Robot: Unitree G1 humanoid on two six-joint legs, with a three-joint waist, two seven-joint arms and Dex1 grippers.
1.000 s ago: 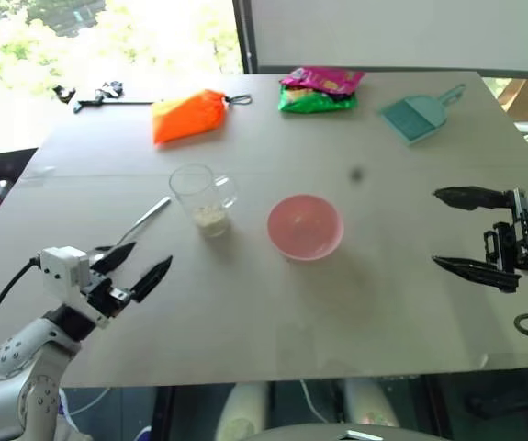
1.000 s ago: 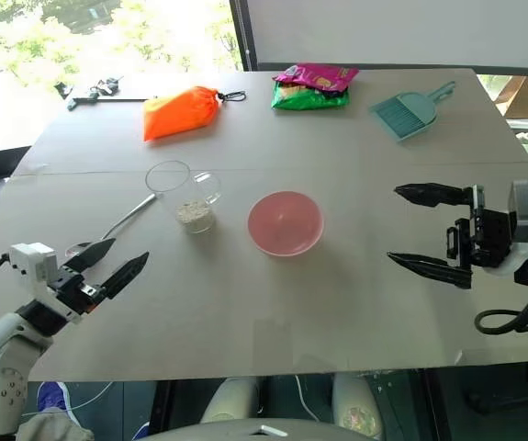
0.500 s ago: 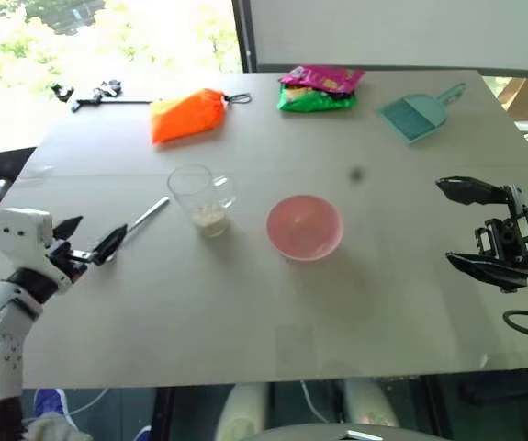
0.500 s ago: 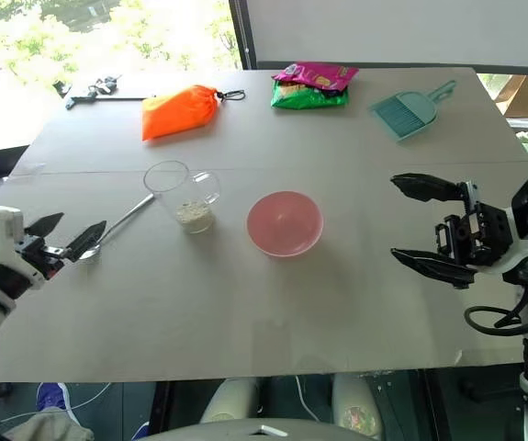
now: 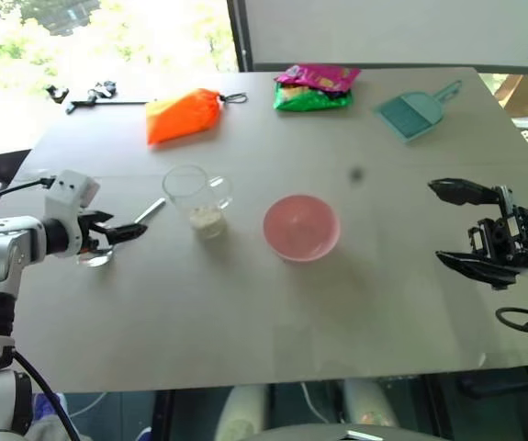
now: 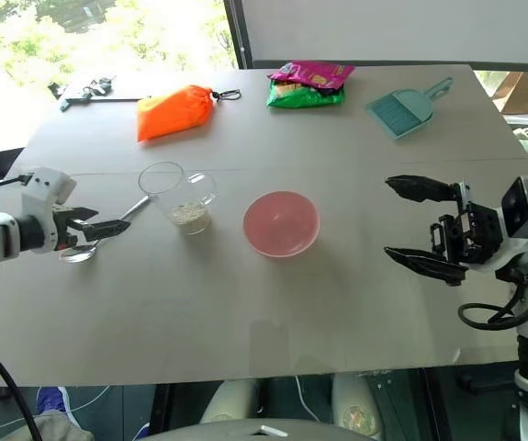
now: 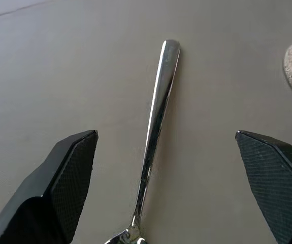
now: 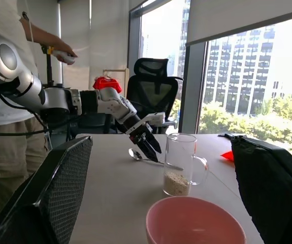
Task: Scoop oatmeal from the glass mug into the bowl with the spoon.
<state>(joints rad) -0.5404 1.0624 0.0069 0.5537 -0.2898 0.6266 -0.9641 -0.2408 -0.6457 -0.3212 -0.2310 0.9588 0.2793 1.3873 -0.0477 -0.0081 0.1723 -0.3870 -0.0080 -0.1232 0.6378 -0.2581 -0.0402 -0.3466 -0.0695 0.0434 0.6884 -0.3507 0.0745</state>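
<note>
Left eye view: the left gripper (image 5: 124, 233) has swung out over the spoon (image 5: 121, 237), which lies just beside the glass mug (image 5: 195, 197); its 2 fingers are spread, grasping nothing, so pickup looks imminent. The right gripper (image 5: 456, 226) waits, released.

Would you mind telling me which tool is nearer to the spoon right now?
The left tool. It hangs open right over the spoon, straddling its handle. The right tool waits open far across the table, beyond the bowl.
</note>
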